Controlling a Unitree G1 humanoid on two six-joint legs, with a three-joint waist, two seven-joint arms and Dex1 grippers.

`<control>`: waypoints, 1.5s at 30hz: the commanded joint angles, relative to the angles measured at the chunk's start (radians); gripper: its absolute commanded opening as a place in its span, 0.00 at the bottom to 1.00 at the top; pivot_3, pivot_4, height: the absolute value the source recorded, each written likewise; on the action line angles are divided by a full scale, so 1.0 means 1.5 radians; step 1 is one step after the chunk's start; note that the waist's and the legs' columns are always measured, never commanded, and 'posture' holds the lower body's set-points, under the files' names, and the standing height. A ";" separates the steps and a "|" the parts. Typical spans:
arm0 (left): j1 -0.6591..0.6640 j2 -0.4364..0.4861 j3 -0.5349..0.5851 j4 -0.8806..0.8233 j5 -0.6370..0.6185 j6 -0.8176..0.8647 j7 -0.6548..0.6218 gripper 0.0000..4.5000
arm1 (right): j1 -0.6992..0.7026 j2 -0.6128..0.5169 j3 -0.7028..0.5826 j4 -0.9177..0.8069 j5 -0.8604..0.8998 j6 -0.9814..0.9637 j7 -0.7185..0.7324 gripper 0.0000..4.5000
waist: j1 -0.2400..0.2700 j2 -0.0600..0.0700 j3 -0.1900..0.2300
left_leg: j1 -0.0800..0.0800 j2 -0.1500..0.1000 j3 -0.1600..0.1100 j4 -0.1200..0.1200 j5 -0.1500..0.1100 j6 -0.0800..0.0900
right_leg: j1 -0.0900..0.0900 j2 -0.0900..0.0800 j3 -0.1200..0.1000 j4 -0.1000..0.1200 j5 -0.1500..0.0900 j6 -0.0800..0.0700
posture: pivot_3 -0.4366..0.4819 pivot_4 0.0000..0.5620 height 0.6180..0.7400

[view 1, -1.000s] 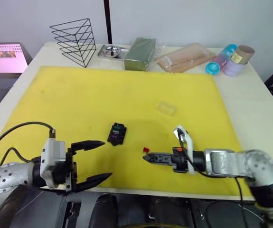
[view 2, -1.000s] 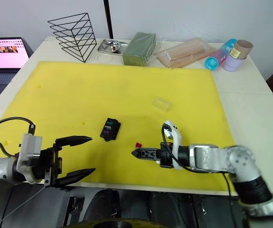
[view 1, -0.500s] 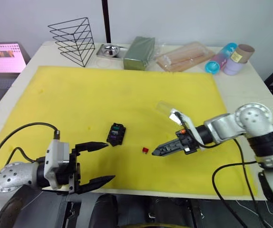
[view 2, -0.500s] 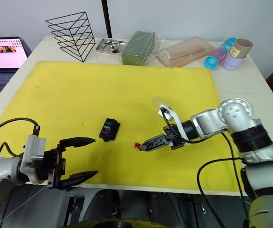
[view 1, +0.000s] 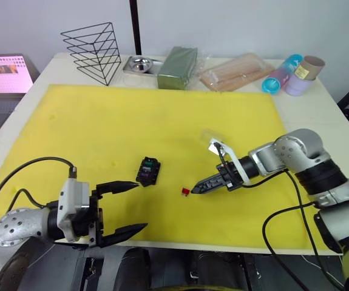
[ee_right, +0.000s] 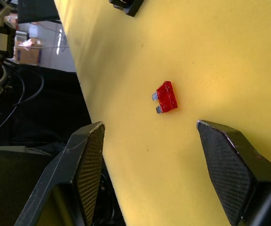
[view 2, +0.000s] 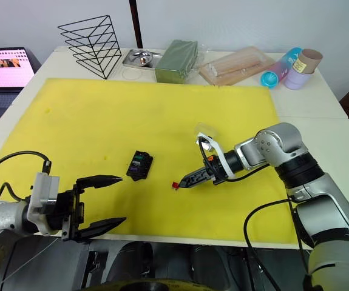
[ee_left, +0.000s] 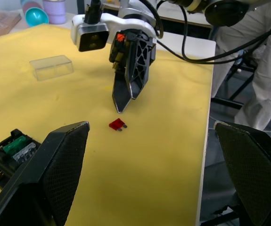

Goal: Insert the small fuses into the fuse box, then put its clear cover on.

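Fuses: we count one red fuse [view 1: 186, 191] loose on the yellow mat [view 1: 101, 121], and what may be three more, green, pale and purple, seated in the fuse box [view 1: 148, 171], though they are tiny.
Fuse box: one, near mat centre, left of the red fuse.
Clear cover: one [ee_left: 53, 67], lying on the mat beyond the right arm.
Right gripper [view 1: 195, 189]: jaws wide apart, holding nothing, tips just beside the red fuse.
Left gripper [view 1: 127, 206]: jaws wide open, empty, near the mat's front edge.
Bench: one, carrying the mat.
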 commanded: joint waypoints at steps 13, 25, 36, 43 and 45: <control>0.000 0.003 0.011 -0.015 0.002 -0.012 -0.005 1.00 | -0.007 0.054 -0.011 0.012 -0.105 0.009 0.068 0.34 | 0.000 0.000 0.000 | 0.000 0.000 0.000 0.000 0.000 0.000 | 0.000 0.000 0.000 0.000 0.000 0.000 | 0.48 0.27 1.00; 0.007 0.000 0.005 -0.025 0.003 -0.011 -0.001 1.00 | -0.008 0.094 -0.026 0.046 -0.142 0.022 0.070 0.34 | -0.001 0.000 0.000 | 0.000 0.000 0.001 0.000 0.000 0.000 | 0.000 0.000 0.000 0.001 0.000 0.000 | 0.48 0.27 1.00; 0.012 0.000 0.000 -0.025 0.013 -0.020 -0.006 1.00 | -0.003 0.119 -0.029 0.071 -0.177 0.014 0.069 0.14 | -0.003 0.000 0.000 | 0.000 0.000 0.001 0.000 0.000 0.000 | 0.000 0.001 0.000 0.001 0.000 0.000 | 0.48 0.27 1.00; 0.020 -0.003 -0.004 -0.025 0.022 -0.030 -0.010 1.00 | 0.006 0.124 -0.038 0.083 -0.201 0.005 0.059 0.00 | -0.003 0.000 0.000 | 0.001 0.000 0.001 0.000 0.000 0.000 | 0.000 0.001 0.000 0.001 0.000 0.000 | 0.48 0.27 1.00; 0.024 -0.003 -0.001 -0.023 0.021 -0.032 -0.010 1.00 | 0.003 0.118 -0.048 0.077 -0.196 0.010 0.065 0.00 | -0.003 0.000 0.000 | 0.001 0.000 0.001 0.000 0.000 0.000 | 0.000 0.001 0.000 0.001 0.000 0.000 | 0.48 0.27 1.00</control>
